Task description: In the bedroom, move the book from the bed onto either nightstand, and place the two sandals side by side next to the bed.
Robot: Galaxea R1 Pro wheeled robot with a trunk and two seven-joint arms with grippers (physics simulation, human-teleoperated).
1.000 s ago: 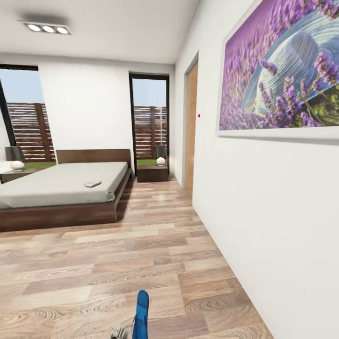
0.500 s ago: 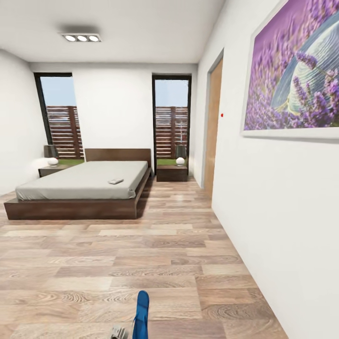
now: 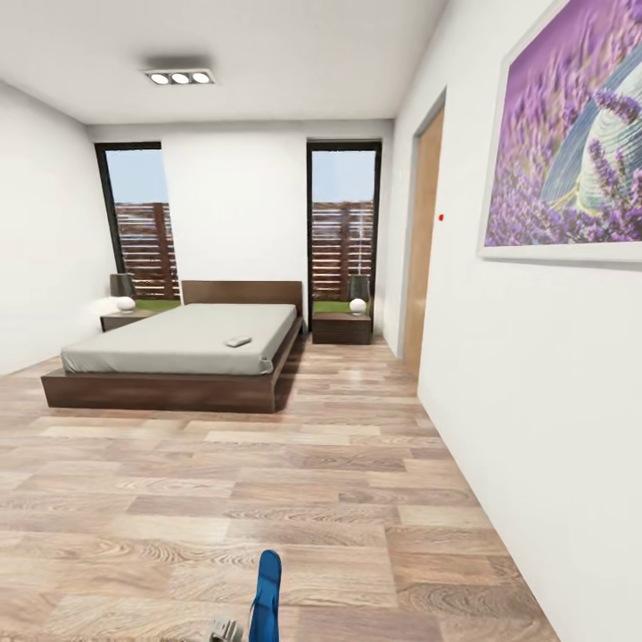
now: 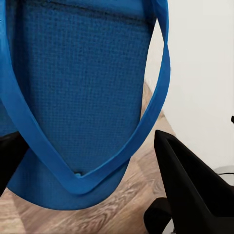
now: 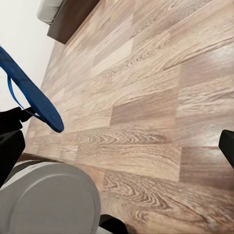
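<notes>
One bright-blue sandal (image 3: 266, 596) hangs upright low in the head view, above the floor. The left wrist view shows it close up (image 4: 78, 92), with my left gripper (image 4: 87, 139) shut on it across its width. The bed (image 3: 178, 357), dark wood frame and grey mattress, stands far ahead on the left. The book (image 3: 238, 341) lies on the mattress near its right side. One nightstand (image 3: 341, 327) stands right of the bed and another (image 3: 125, 318) left of it. My right gripper (image 5: 117, 141) is open over bare floor, with the sandal (image 5: 29, 92) beside it.
A white wall (image 3: 535, 410) with a purple lavender picture (image 3: 571, 152) runs along my right, with a wooden door (image 3: 426, 241) farther on. Wood-plank floor (image 3: 294, 473) stretches from me to the bed. A small lamp (image 3: 358, 306) stands on the right nightstand.
The whole head view has swung, so the bed and windows now sit further right in the picture. The sandal stays at the same spot in front of me.
</notes>
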